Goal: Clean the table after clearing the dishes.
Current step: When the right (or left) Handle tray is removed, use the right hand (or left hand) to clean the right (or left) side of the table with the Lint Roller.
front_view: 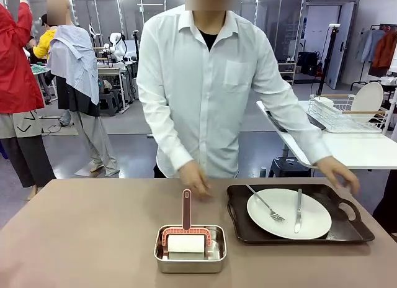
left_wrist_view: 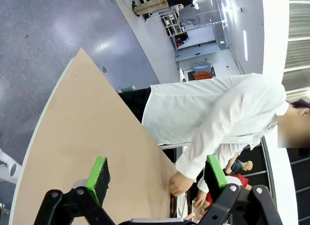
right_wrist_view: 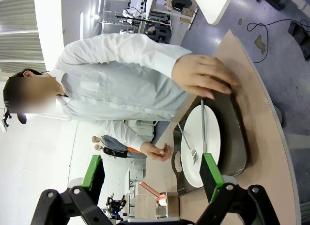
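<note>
Plate (right_wrist_view: 213, 137) on tray (right_wrist_view: 238, 133) ahead of right tool (right_wrist_view: 151, 174), jaws spread.

Looks like a lab or test hall that's being dressed up as a dining spot, not a home: a bare grey floor (front_view: 130, 153) is being shared by cluttered workbenches (front_view: 115, 71), a wire dish rack (front_view: 347, 114) is being kept on a white table (front_view: 353, 153), and clothes (front_view: 384, 49) are being hung on an open rail.

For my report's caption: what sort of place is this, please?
Probably a robotics lab staged for dining: a brown table with a plate on a tray, a dish rack on a white side table, and cluttered workbenches behind.
</note>
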{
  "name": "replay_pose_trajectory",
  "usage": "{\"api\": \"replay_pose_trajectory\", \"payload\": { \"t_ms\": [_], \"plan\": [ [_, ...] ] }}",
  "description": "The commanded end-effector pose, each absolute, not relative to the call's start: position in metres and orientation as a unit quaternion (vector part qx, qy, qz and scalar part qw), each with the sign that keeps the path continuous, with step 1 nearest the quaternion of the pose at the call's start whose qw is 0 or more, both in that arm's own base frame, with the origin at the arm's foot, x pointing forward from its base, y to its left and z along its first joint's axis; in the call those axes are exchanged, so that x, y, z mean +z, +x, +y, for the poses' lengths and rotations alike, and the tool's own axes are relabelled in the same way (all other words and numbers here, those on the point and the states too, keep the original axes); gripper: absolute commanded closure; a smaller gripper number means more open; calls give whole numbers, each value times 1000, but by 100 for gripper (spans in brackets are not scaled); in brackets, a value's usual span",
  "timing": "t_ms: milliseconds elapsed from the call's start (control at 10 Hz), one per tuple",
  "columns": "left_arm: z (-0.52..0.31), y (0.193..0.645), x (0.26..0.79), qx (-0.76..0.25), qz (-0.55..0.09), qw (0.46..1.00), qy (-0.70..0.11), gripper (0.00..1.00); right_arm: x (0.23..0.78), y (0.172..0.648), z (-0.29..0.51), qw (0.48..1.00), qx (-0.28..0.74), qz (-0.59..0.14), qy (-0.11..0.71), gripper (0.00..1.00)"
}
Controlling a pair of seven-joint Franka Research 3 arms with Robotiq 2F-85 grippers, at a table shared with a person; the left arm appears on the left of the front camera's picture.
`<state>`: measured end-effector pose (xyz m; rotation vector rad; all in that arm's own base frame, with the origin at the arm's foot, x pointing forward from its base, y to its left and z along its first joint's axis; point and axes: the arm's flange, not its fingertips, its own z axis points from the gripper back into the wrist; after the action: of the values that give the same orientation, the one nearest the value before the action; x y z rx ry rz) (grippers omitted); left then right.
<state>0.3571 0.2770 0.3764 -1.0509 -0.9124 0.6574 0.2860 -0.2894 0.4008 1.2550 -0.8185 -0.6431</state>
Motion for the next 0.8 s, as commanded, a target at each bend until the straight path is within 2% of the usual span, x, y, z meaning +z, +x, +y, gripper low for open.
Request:
{"api": "replay_pose_trajectory", "payload": {
  "t_ms": [0, 700],
  "plan": [
    [281, 357, 380, 297, -407, 718, -480, 0, 404, 285, -289, 679, -289, -370, 564, 0],
    [281, 357, 380, 297, -407, 718, -480, 0, 404, 285, -289, 679, -289, -370, 564, 0]
  ]
}}
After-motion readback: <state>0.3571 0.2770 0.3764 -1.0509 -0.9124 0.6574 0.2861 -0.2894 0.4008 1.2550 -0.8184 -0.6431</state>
